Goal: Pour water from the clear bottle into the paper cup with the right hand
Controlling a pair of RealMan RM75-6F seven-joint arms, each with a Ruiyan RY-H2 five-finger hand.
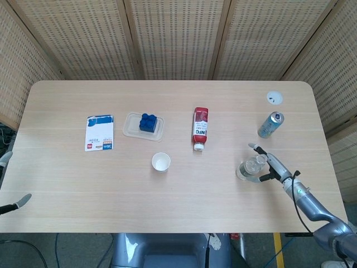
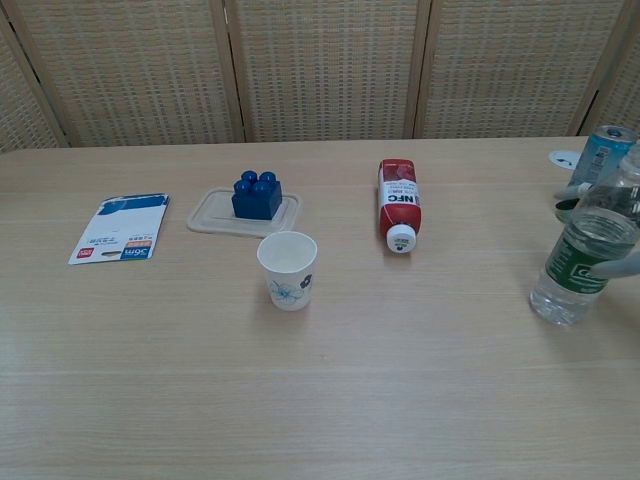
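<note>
The clear bottle [image 1: 248, 168] with a green label stands upright at the table's right side, and shows at the right edge of the chest view [image 2: 585, 255]. My right hand [image 1: 271, 167] reaches in from the right with its fingers spread on either side of the bottle. In the chest view one finger [image 2: 612, 268] lies across the label; whether the hand grips is unclear. The white paper cup [image 1: 160, 162] stands upright near the table's middle, well to the left of the bottle [image 2: 287, 270]. Only two fingers of my left hand [image 1: 21, 200] show at the left edge.
A red bottle [image 1: 199, 128] lies on its side between cup and clear bottle. A drink can [image 1: 270, 124] stands just behind the clear bottle, with a white disc [image 1: 274, 98] beyond it. Further left sit a blue brick [image 1: 148, 122] on a clear tray [image 1: 129, 131] and a flat packet [image 1: 99, 133].
</note>
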